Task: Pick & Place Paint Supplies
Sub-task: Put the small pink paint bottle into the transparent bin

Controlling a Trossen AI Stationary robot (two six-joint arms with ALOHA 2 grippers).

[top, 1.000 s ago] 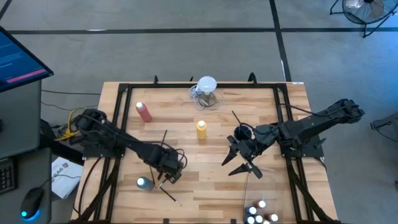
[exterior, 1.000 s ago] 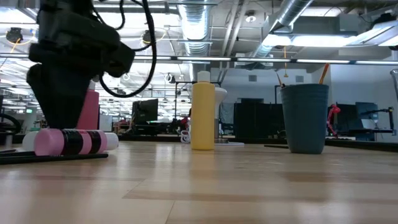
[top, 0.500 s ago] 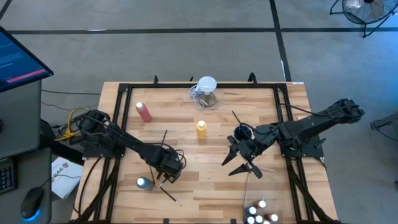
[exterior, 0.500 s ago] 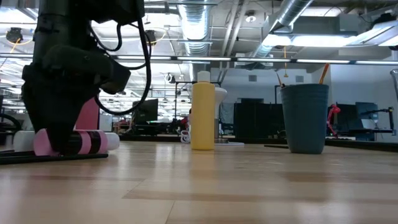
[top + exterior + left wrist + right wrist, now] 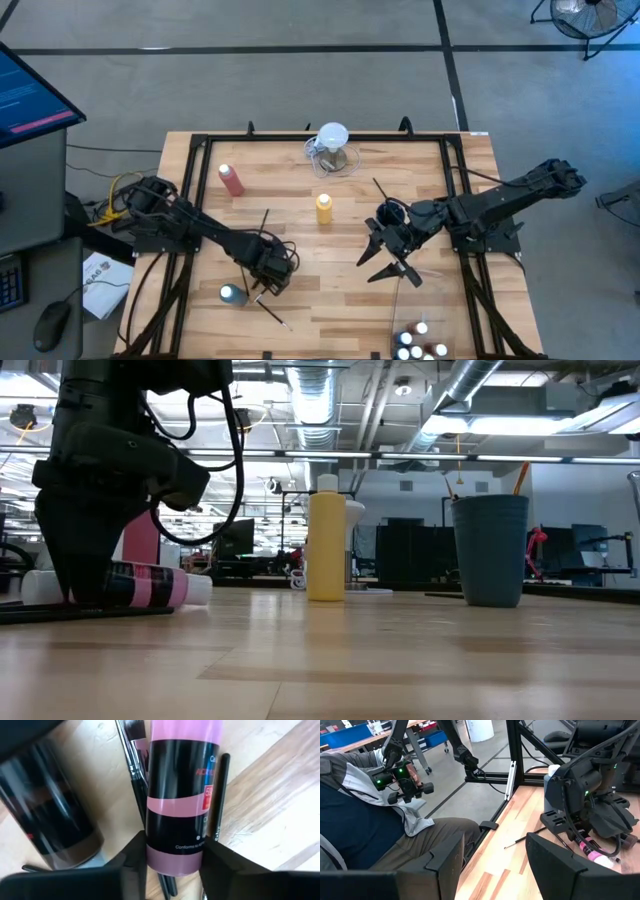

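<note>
A pink bottle (image 5: 175, 795) with black bands lies on its side near the table's left front, over two thin dark paintbrushes (image 5: 134, 767). My left gripper (image 5: 268, 272) points down over it and is shut on it. A dark bottle (image 5: 55, 815) lies beside it. My right gripper (image 5: 390, 262) hovers open above the table's right half, with nothing between its fingers (image 5: 445, 865). A yellow bottle (image 5: 324, 208) stands upright mid-table. A pink-red bottle (image 5: 231, 180) stands at the far left. My left gripper pinches the pink bottle's black-banded body (image 5: 172, 855) between its two fingers (image 5: 131, 862). The fingers come from above, pointing down, and lie across the bottle. The bottle lies on its side, slightly tilted, low on the table (image 5: 150, 586).
A blue-grey cup (image 5: 392, 213) with brushes stands under the right arm. A small lamp with a white top (image 5: 332, 140) is at the far edge. Several small white-capped bottles (image 5: 415, 342) stand at the near right edge. A small bottle (image 5: 231, 293) stands left of my left gripper. A person (image 5: 370, 820) sits at the table's near side.
My left gripper has come down a little over the pink bottle and taken hold of it. The bottle has shifted slightly toward the table's right and now lies a bit tilted.
</note>
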